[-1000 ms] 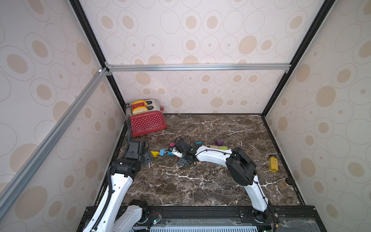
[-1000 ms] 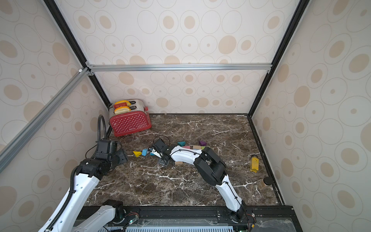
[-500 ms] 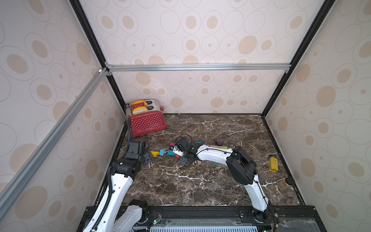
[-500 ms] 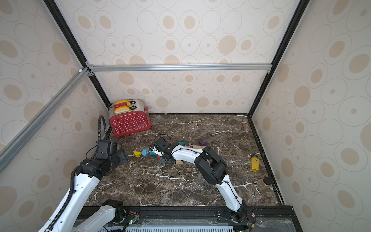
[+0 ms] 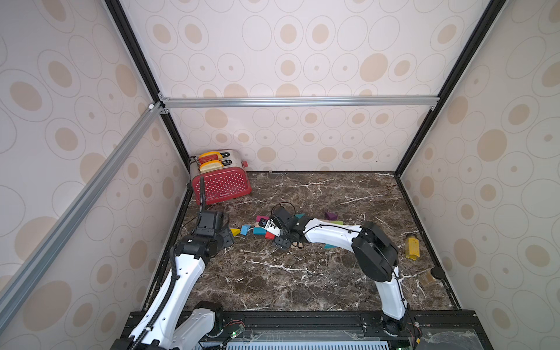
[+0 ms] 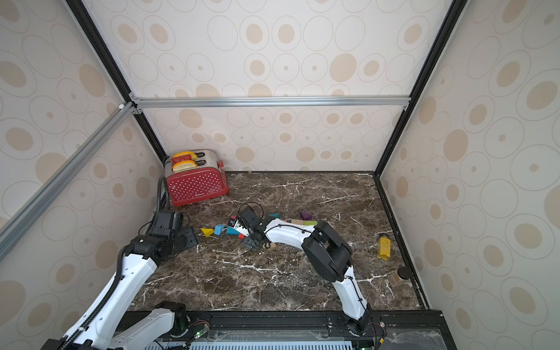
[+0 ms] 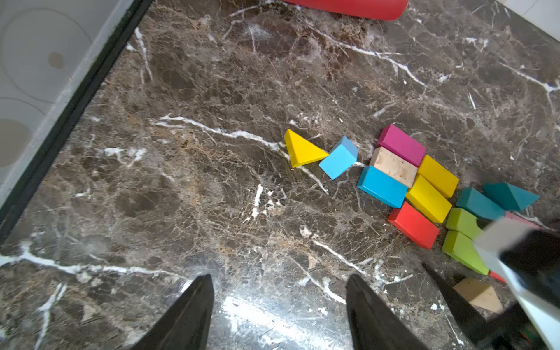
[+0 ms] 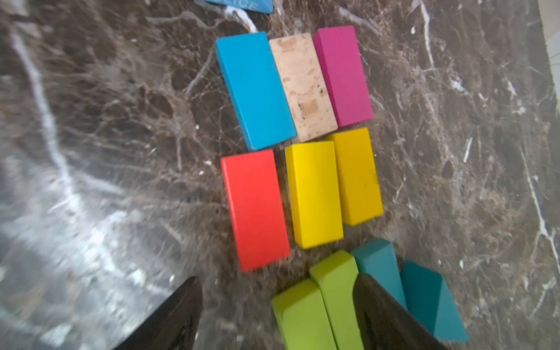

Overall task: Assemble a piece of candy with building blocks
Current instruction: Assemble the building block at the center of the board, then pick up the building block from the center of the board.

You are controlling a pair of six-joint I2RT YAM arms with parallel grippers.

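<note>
Since a moment ago the right arm has shifted only slightly over the building blocks (image 7: 394, 165), and the left arm has moved a little too. The right wrist view is smeared, so that arm seems to be moving. It is likely lining up its next push or pick, with the candy only partly made.

The right gripper (image 8: 277, 277) hangs low, its jaws spread wide with nothing between them. One finger hides part of a green brick (image 8: 335, 288) and a teal brick (image 8: 375, 263). The left gripper (image 7: 278, 275) is spread and empty too, above bare table (image 7: 181, 181).

The blocks lie flat near the middle of the table. Six bricks make the candy's fat middle. A blue brick (image 8: 254, 91), a bare wood brick (image 8: 303, 88) and a pink brick (image 8: 342, 75) lie side by side. A red brick (image 8: 254, 209), a yellow brick (image 8: 313, 194) and another yellow brick (image 8: 357, 175) lie end to end with them. Their long sides run across the table, from one arm's side to the other. The red brick sits a thin gap away from the nearer yellow one. A yellow wedge (image 7: 303, 148) lies past the blue end, its sharp tip aimed at the bricks, like a wrapper twist.
</note>
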